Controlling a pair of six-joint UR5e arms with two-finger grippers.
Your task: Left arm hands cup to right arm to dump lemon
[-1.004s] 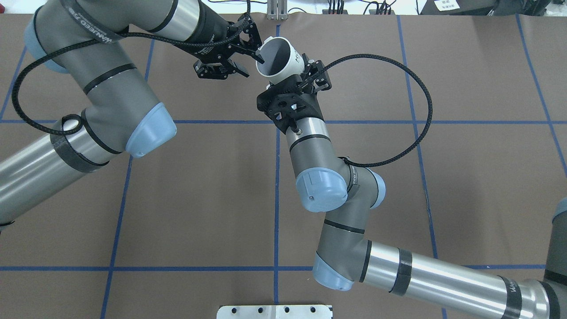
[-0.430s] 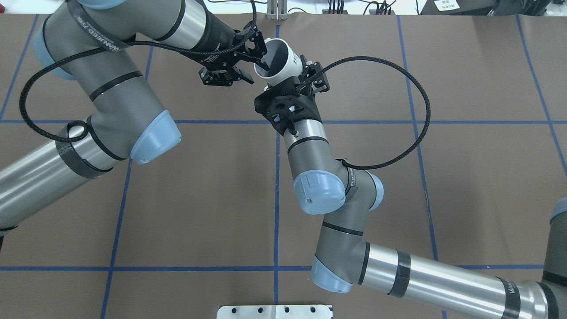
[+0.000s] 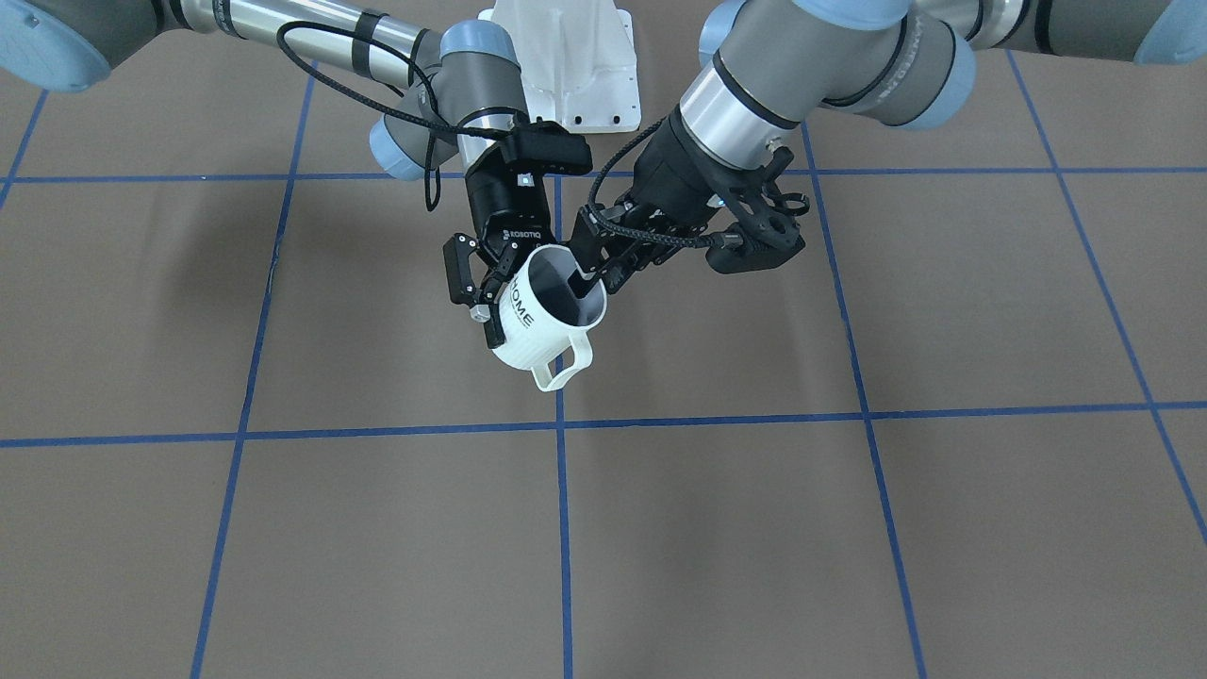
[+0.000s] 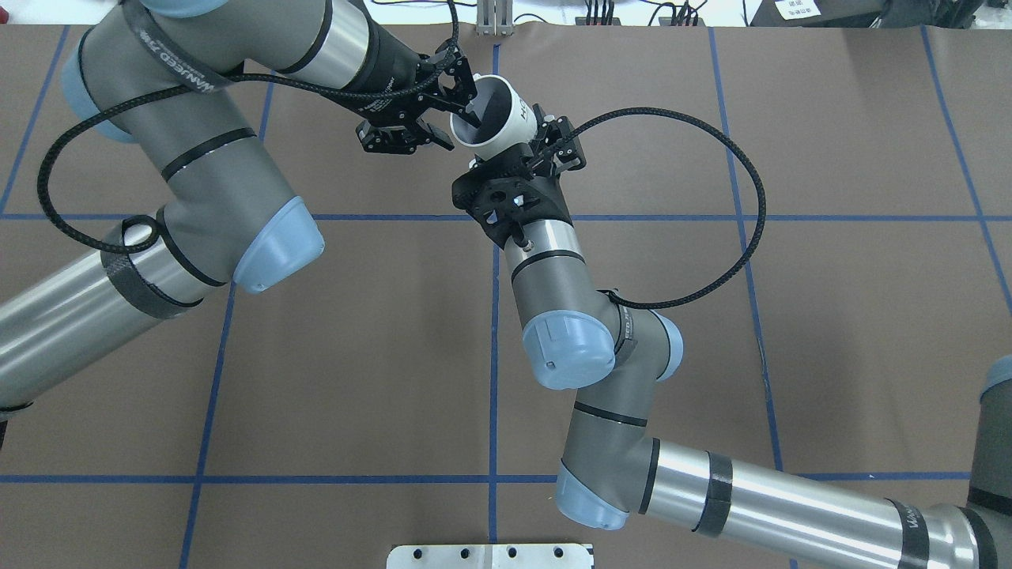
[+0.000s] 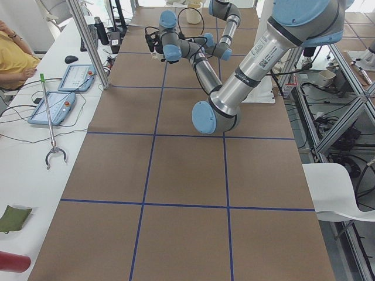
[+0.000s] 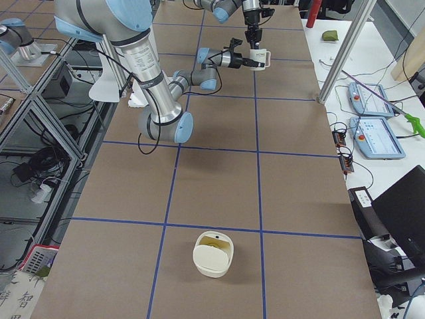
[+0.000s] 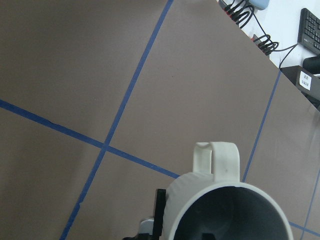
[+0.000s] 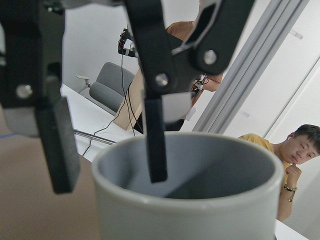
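- The cup (image 3: 528, 332) hangs in the air above the brown table (image 3: 849, 519), tilted, with its grey inside facing up and toward the left arm (image 4: 198, 158).
- The right gripper (image 3: 509, 302) is clamped on the cup's body from the outside. One black finger (image 3: 462, 269) lies against the wall beside the "HOME" lettering, and the other is hidden behind the cup.
- The handle (image 3: 563, 368) sticks out on the side away from the robot's base, free of both grippers.
- The left gripper (image 4: 462, 129) is spread and straddles the cup's rim beside one of the right gripper's fingers.
- In the right wrist view one thin finger (image 8: 155, 145) dips inside the mouth, while the other pad (image 8: 57, 150) hangs outside the wall with a gap to it. Neither presses the rim there.
- In the overhead view the right arm (image 4: 569, 340) reaches up from the lower right and the cup sits just past its wrist, over a blue grid line (image 4: 493, 411) near the table's far edge.
- The exterior right view shows a white tub (image 6: 212, 256) on the table, well apart from the cup and both grippers.
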